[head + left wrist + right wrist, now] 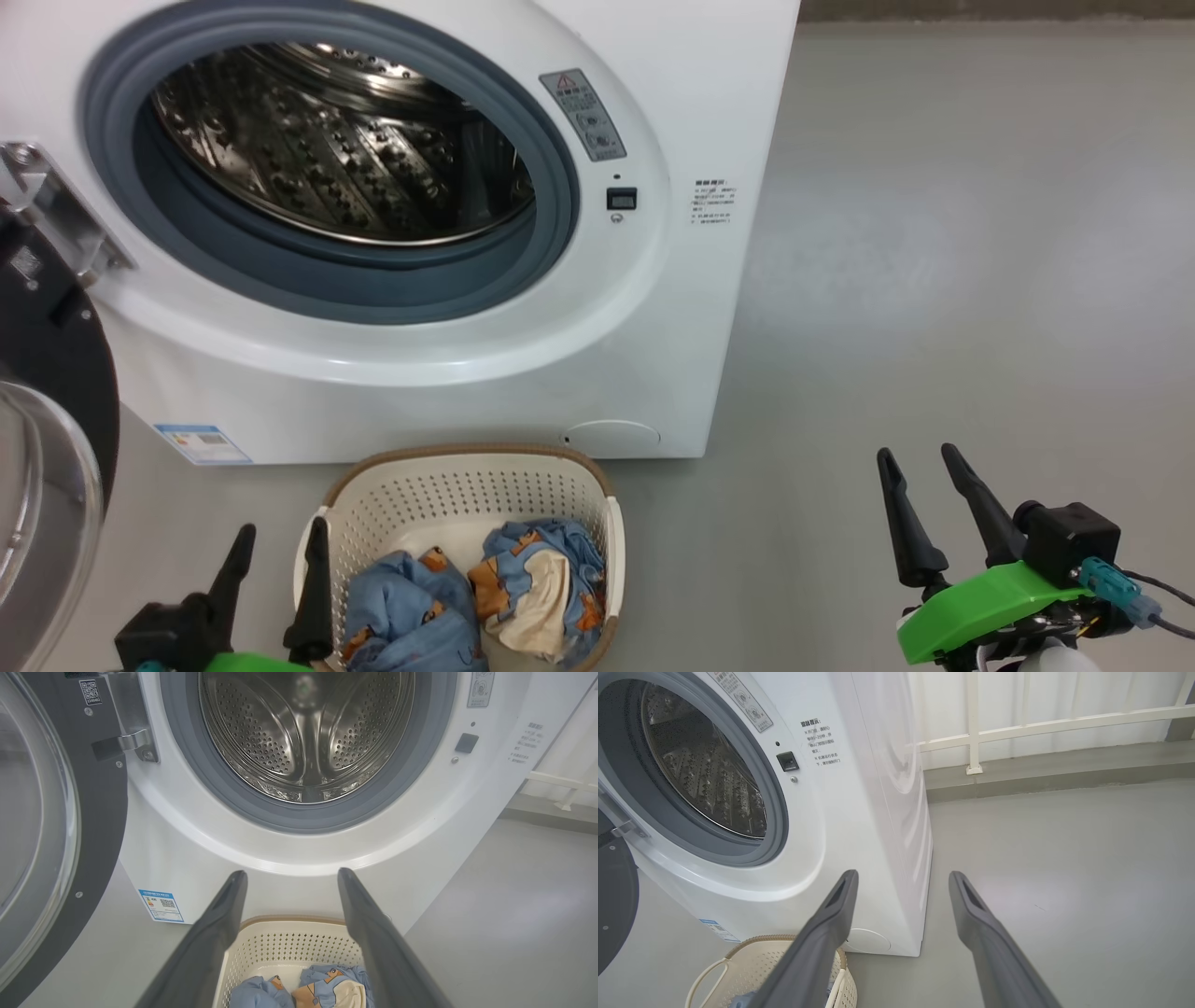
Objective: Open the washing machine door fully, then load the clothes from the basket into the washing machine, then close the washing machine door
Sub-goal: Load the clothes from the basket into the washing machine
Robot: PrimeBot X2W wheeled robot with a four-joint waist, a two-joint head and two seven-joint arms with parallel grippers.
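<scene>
The white washing machine point(448, 373) stands with its steel drum point(345, 140) exposed. Its black-rimmed door point(47, 373) hangs swung out at the far left, and the left wrist view shows the door point(98, 812) on its hinge. The cream basket point(467, 495) sits on the floor before the machine, holding crumpled blue clothes point(467, 597). My left gripper point(280, 541) is open beside the basket's left rim, above the basket point(299, 947) and clothes point(322, 984). My right gripper point(924, 462) is open over bare floor to the right, well apart from the basket point(761, 966).
Grey floor point(934, 280) stretches to the right of the machine. A white railing point(1017, 723) and a low kerb run along the back wall behind the machine. A blue label sticker point(201, 443) marks the machine's lower left front.
</scene>
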